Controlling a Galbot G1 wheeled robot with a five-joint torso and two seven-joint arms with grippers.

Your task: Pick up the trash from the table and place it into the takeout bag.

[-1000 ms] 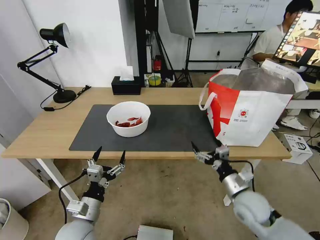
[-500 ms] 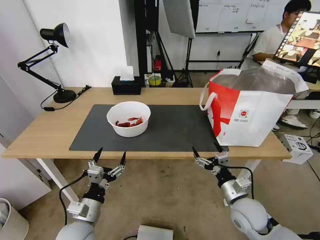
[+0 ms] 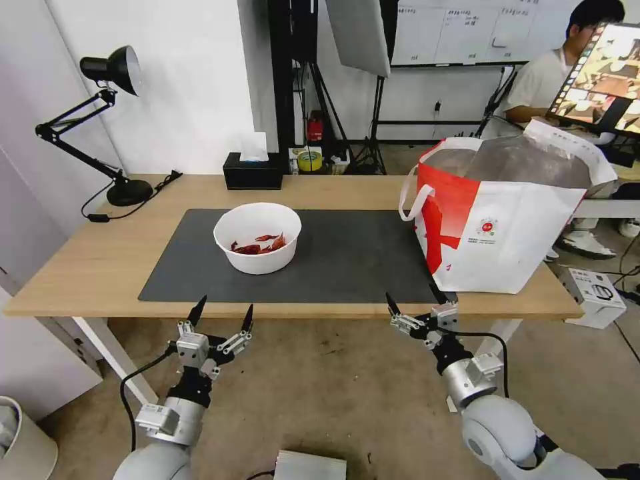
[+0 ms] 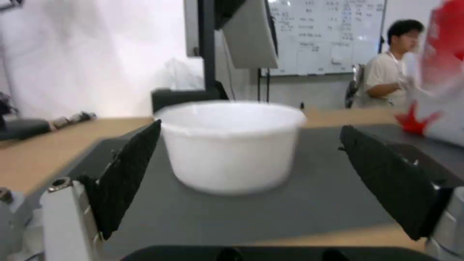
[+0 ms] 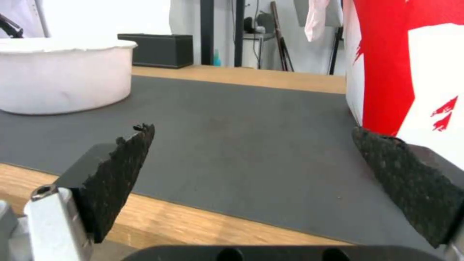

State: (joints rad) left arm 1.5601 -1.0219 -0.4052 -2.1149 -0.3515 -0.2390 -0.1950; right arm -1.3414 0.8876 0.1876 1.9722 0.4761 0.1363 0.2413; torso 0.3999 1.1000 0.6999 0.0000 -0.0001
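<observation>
Two grippers hang just off the table's (image 3: 100,267) near edge, both spread wide, holding nothing: left gripper (image 3: 223,310), right gripper (image 3: 412,300). Bowl (image 3: 257,237) with red scraps sits on the mat (image 3: 347,257); bag (image 3: 497,217) stands at the table's right end.

The light-wood table (image 3: 80,267) carries a dark grey mat (image 3: 347,257) along its middle. On the mat sits a white bowl (image 3: 257,238) with red scraps; the takeout bag (image 3: 500,220) stands at the right end, overlapping the mat's edge. A black tissue box (image 3: 252,172) and a desk lamp (image 3: 100,127) stand at the far edge.
</observation>
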